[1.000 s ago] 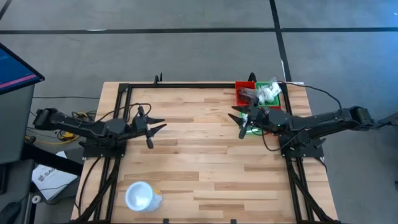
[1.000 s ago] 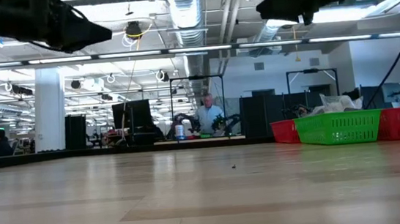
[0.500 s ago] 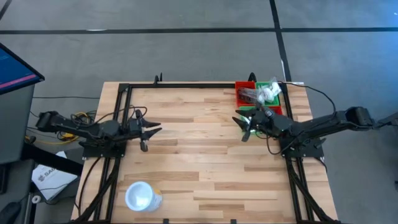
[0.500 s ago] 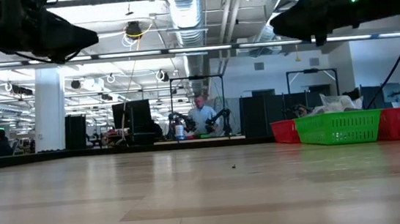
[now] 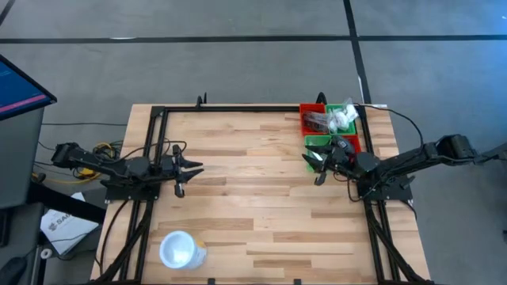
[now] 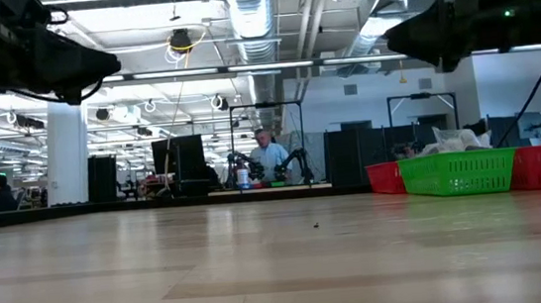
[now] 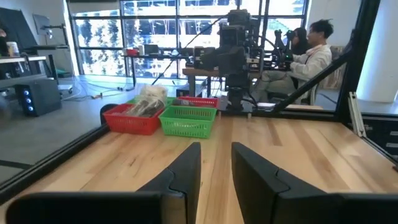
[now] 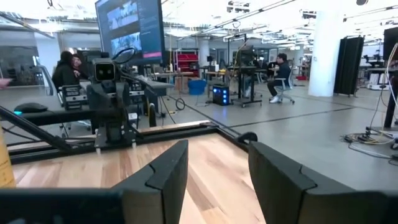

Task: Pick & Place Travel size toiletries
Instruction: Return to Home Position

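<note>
Left gripper: the left gripper [image 5: 188,176] hovers over the left side of the table [image 5: 253,214], above the bare wood. Its wrist cam shows the two fingers [image 7: 186,169] apart with only a narrow gap and nothing in it.
Right gripper: the right gripper [image 5: 312,168] hangs over the right side, over the left edge of the near green bin [image 5: 318,143]. The fingers [image 8: 166,169] are spread wider than the left ones and there's nothing between them either.
Toiletries: none are anywhere near either set of fingers. The white packs [image 5: 343,117] sit heaped in the far green bin [image 5: 348,107], poking up above its rim in the low view [image 6: 456,139]. The dark pieces [image 5: 316,120] lie in the far red bin [image 5: 306,112]. They look like slim tubes or cases, but they're too small to say for sure.
Bins: the red and green ones sit side by side at the far right corner of the table, touching each other. From the left wrist they show straight across the table [image 7: 134,119].
Cup: a white cup [image 5: 177,250] stands alone at the near left, well away from both arms.
Background: a person [image 7: 308,57] sits at a desk behind the right arm.
</note>
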Robot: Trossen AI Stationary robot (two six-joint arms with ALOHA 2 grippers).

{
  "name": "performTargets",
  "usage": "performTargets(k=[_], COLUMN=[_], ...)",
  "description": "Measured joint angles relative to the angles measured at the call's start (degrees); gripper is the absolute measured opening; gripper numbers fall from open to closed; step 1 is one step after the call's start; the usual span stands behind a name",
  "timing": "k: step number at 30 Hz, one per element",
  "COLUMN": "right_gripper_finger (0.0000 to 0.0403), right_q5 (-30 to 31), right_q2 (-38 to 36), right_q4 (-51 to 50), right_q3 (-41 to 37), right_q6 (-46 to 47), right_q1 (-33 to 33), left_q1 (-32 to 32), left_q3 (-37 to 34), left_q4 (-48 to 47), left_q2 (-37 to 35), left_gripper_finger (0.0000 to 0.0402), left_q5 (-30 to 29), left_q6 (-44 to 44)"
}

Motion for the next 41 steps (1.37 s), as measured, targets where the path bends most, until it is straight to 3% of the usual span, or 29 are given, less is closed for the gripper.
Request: performTargets(k=[6,13,23,31,41], right_gripper_finger=[0.0159,0.0159,0.0159,0.0159,0.0159], right_q5=[0.2,0.2,-0.1,0.3,0.3], right_q2=[0.0,0.0,0.3,0.9,0.9], right_q4=[-2.2,-3.6,4.8,2.7,1.0], right_q3=[0.0,0.0,-3.9,-3.9,-4.0], right_q6=[0.3,1.0,1.2,2.1,5.5], right_q1=[0.0,0.0,0.5,-0.2,0.0], left_q1=[0.0,0.0,0.0,0.0,0.0], left_q3=[-0.7,-0.7,-0.7,-0.7,-0.7], left_q4=[0.2,0.1,0.1,0.2,0.2], left_q2=[-0.7,-0.7,-2.7,-8.1,-8.0], left_gripper_finger=[0.0082,0.0082,0.0082,0.0082,0.0082], left_q5=[0.6,6.8,6.8,9.8,9.5], left_q6=[-0.5,-0.7,-0.2,2.9,3.6])
